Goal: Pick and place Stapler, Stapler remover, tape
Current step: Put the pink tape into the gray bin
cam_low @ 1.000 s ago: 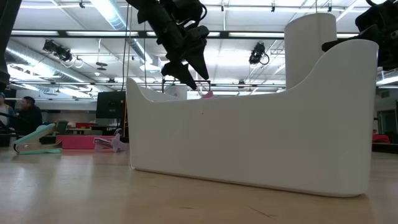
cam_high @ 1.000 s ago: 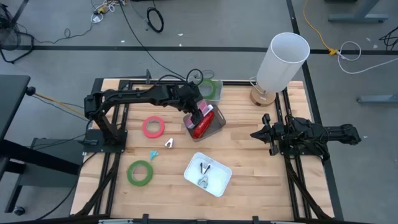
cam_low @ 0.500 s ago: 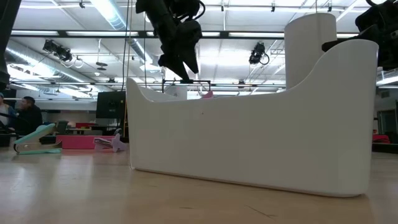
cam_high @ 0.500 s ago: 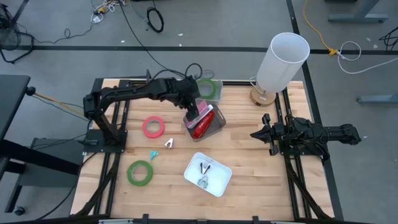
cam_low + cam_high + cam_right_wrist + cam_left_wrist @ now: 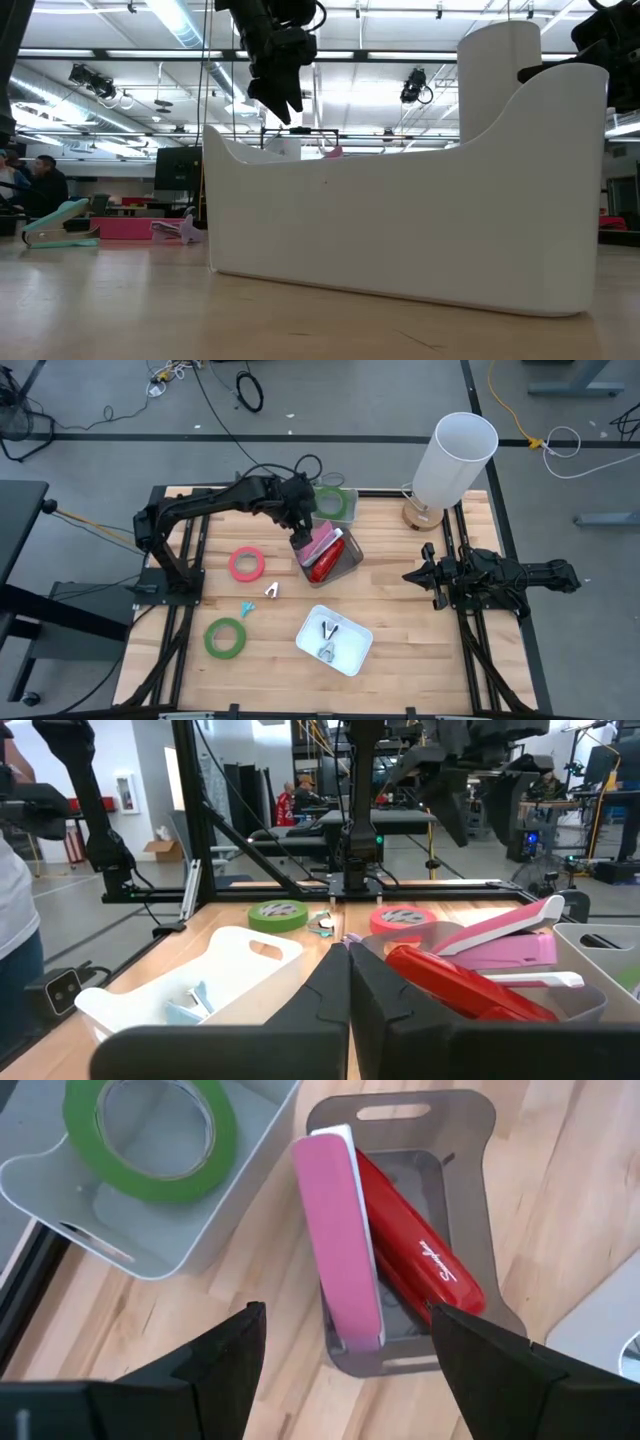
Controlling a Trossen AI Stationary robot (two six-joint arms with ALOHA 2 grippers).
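A pink stapler (image 5: 340, 1260) and a red stapler (image 5: 420, 1260) lie side by side in a grey tray (image 5: 348, 565) mid-table; the pink one stands on its edge and leans against the red one. My left gripper (image 5: 297, 530) hangs open and empty just above the tray's far-left end; the wrist view (image 5: 345, 1318) shows its fingers on either side of the pink stapler, apart from it. One green tape roll (image 5: 335, 503) lies in a bin at the far edge. The red-pink roll (image 5: 246, 564) and another green roll (image 5: 226, 637) lie flat on the table. My right gripper (image 5: 425, 578) waits shut at the right.
A white tray (image 5: 352, 652) near the front holds staple removers. A silver remover (image 5: 271, 590) and a teal one (image 5: 246, 607) lie loose on the table to its left. A tall white cylinder (image 5: 455, 460) stands at the far right corner.
My left gripper has drawn up and back from the pink stapler toward the table's far-left side. The pink stapler stays in the grey tray, leaning on the red one.
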